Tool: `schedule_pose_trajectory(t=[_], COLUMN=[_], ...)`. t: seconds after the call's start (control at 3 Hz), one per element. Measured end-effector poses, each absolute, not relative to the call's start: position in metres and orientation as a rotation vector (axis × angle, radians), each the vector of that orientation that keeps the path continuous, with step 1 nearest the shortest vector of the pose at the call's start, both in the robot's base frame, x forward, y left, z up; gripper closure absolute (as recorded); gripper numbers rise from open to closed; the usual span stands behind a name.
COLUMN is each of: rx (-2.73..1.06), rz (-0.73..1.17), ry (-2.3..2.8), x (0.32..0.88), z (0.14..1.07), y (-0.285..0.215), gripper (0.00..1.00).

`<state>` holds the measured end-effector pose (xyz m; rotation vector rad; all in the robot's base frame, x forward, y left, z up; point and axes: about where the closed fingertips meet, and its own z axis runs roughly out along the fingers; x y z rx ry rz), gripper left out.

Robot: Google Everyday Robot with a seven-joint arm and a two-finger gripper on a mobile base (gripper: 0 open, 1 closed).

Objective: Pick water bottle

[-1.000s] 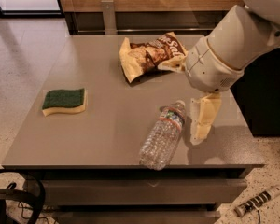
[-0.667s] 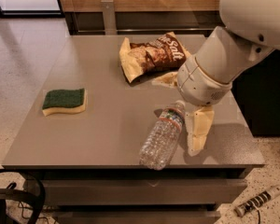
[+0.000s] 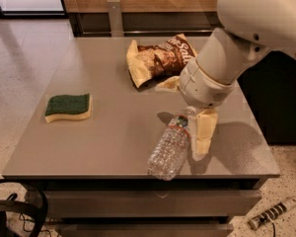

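Grey tabletop filled the single camera view, and the water bottle lay on its side on it. Its white cap pointed far and to the right, and its base sat close to the table's near edge. Compared with a second earlier, the white arm had swung left and lower, carrying the gripper from beside the bottle to over its neck. The bottle itself did not appear to have shifted.

The gripper's two cream fingers were spread wide. One pointed down along the right side of the bottle, just beside it or touching it; which of the two could not be told. The other reached left toward the chip bag. The cap end therefore sat roughly between them, which suggested the approach was nearly done and the closing squeeze had not yet been made. Ribbed, thin plastic would likely buckle or roll under the fingers, so the grip needed to be centred.

As for containers, the bottle's clear wall showed no obvious liquid, so it looked empty. The chip bag lay crumpled at the far side, its contents hidden. A green and yellow sponge rested well apart at the left.
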<state>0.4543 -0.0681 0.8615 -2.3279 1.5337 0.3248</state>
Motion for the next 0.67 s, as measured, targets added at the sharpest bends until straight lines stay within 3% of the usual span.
schedule_pose_trajectory(t=[0.33, 0.67], rx=[-2.372, -2.374], rz=[0.431, 0.435], ry=[1.54, 1.537], x=[0.4624, 0.4625], z=[0.8369, 0.8353], y=[-0.0538, -0.0523], gripper=[0.0, 0.17])
